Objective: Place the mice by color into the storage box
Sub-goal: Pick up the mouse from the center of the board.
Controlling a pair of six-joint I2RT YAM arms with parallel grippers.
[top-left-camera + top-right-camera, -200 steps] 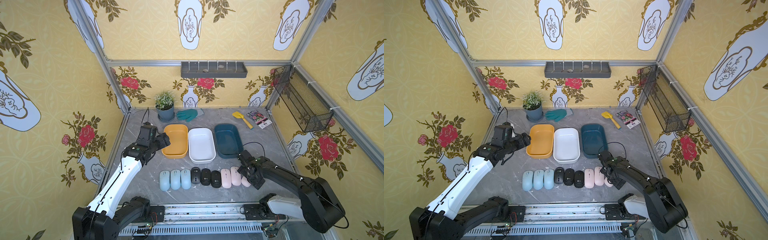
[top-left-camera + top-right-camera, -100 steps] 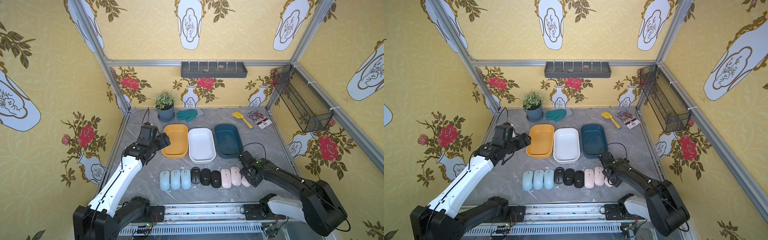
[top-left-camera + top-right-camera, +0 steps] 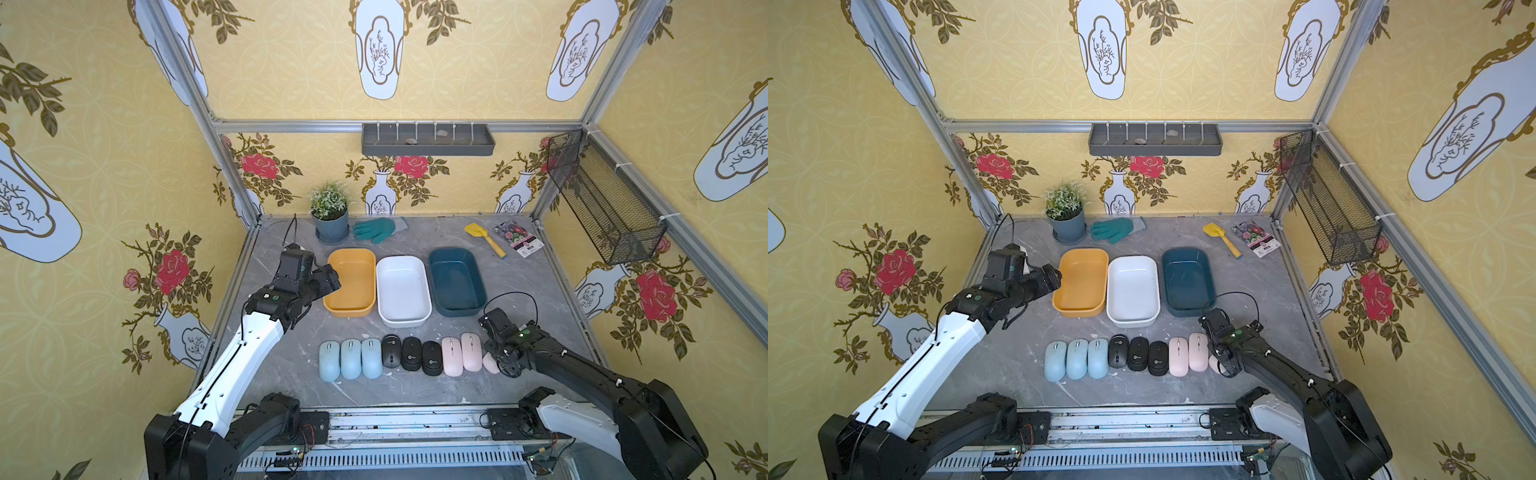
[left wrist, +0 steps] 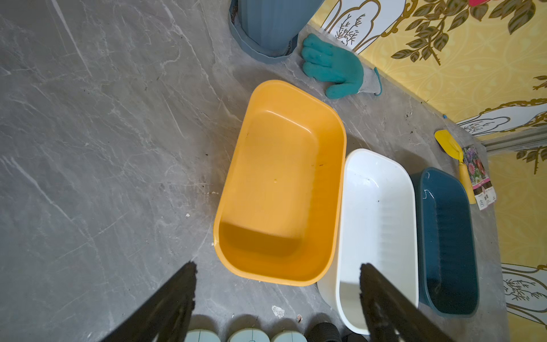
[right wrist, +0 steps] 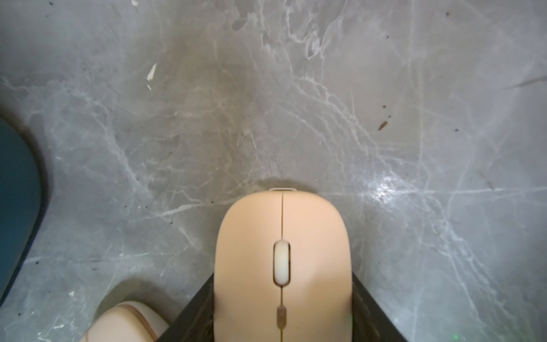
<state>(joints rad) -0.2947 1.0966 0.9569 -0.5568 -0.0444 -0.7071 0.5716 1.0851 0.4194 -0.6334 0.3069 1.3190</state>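
Note:
The mice lie in a row near the table's front: three pale blue (image 3: 351, 359), three black (image 3: 411, 354), then pink ones (image 3: 461, 353). My right gripper (image 3: 496, 357) (image 5: 282, 296) is shut on the rightmost pink mouse (image 5: 282, 260) (image 3: 1214, 365), a black finger against each side. That mouse is low at the table, and the arm mostly covers it in both top views. A neighbouring pink mouse (image 5: 127, 322) is beside it. Behind the row stand orange (image 3: 351, 309), white (image 3: 403, 320) and dark teal (image 3: 457, 311) storage boxes. My left gripper (image 3: 328, 282) (image 4: 277, 268) hangs open and holds nothing, at the orange box's left edge.
Along the back wall are a potted plant (image 3: 331, 216), a green glove (image 3: 378, 229), a yellow scoop (image 3: 484, 239) and a seed packet (image 3: 518, 238). A wire basket (image 3: 602, 208) juts from the right wall. A grey shelf (image 3: 428, 139) hangs high on the back wall.
My right gripper has closed on the rightmost pink mouse. The left arm and the other mice have not moved.

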